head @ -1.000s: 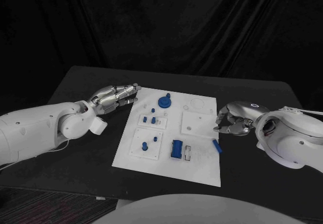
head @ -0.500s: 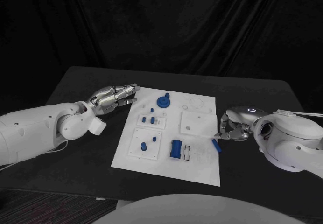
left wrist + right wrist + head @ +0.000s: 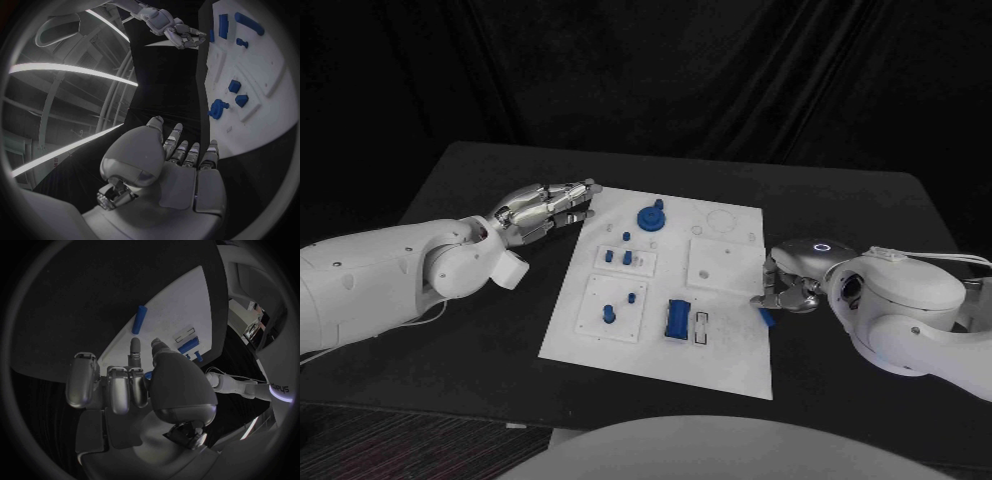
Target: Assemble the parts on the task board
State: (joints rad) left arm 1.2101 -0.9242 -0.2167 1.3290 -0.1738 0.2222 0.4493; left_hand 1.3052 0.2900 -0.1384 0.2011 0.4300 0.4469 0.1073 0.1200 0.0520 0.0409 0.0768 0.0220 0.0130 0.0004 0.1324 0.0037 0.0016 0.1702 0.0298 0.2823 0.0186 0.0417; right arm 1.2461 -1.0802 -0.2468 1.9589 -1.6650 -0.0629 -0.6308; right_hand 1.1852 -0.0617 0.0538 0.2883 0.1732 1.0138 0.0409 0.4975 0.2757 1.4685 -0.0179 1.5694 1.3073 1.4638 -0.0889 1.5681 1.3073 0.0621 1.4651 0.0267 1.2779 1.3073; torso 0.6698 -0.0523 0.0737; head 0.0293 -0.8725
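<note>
1. Black table [image 3: 473,330] under dark curtains carries the white task board [image 3: 733,350] at centre.
2. My left hand [image 3: 545,212] rests at the board's ten o'clock, fingers extended, holding nothing.
3. My right hand [image 3: 790,280] curls over the blue bar [image 3: 140,319] at three o'clock; I cannot tell whether it grips.
4. Other blue parts [image 3: 678,320] sit on the board.
5. The writing "sharpa" is legible on my body.

One task board [image 3: 733,345]; two hands: left hand [image 3: 548,211], right hand [image 3: 790,280] (blue parts too small to count).
</note>
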